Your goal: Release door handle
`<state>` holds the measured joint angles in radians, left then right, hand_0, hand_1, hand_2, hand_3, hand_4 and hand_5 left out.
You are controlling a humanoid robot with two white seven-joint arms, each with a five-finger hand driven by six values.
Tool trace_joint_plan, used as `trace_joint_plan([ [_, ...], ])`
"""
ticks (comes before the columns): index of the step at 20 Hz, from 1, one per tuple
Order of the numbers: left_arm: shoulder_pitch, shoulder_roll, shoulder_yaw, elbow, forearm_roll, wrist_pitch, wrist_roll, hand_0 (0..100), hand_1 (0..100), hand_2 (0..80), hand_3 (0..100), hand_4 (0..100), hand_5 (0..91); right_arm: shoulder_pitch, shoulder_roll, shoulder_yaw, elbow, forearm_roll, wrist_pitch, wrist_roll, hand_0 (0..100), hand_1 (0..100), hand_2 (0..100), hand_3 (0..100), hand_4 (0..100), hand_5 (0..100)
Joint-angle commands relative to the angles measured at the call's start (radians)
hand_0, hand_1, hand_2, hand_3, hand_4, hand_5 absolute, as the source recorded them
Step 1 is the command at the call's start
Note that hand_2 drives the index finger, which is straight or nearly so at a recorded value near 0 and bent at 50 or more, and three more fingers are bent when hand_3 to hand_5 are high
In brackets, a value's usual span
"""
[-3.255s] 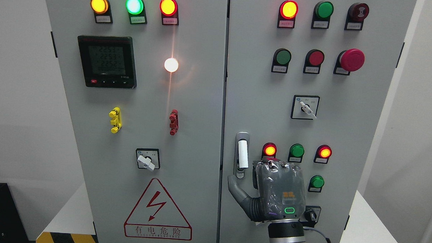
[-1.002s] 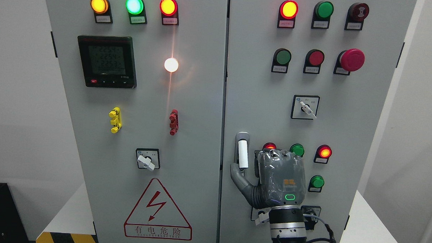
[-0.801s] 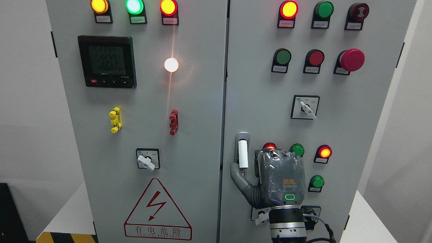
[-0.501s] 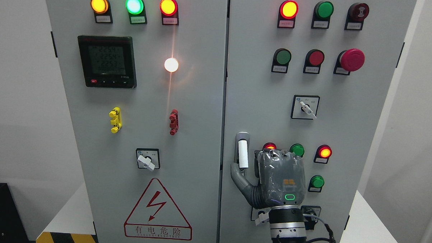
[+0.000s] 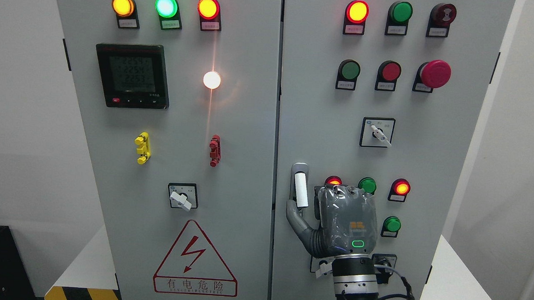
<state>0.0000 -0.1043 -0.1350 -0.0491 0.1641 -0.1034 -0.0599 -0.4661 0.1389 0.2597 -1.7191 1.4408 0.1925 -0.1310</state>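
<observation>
I am seeing the right robot hand (image 5: pixel 335 223) sitting against the right cabinet door (image 5: pixel 321 125), its back toward me. Its thumb (image 5: pixel 295 215) is lying at the foot of the door handle (image 5: pixel 300 189), but I cannot tell whether the fingers are grasping anything.

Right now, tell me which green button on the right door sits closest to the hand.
The green button in the lower row, between the two lit red lamps: the right hand overlaps its lower edge. The other greens stand clear of it.
</observation>
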Motion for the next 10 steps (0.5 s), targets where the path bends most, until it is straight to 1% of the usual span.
trace_joint_plan([
  [1, 0.008, 0.0, 0.0, 0.0, 0.0, -0.001, 0.0, 12, 56, 0.0, 0, 0, 0.0, 0.001, 0.002, 0.0, -0.004, 0.0, 0.001, -0.001, 45, 37, 95, 100, 98, 100],
  [10, 0.008, 0.0, 0.0, 0.0, 0.0, -0.001, 0.0, 12, 56, 0.0, 0, 0, 0.0, 0.004, 0.004, 0.0, -0.004, 0.0, 0.004, -0.003, 48, 39, 95, 100, 98, 100],
])
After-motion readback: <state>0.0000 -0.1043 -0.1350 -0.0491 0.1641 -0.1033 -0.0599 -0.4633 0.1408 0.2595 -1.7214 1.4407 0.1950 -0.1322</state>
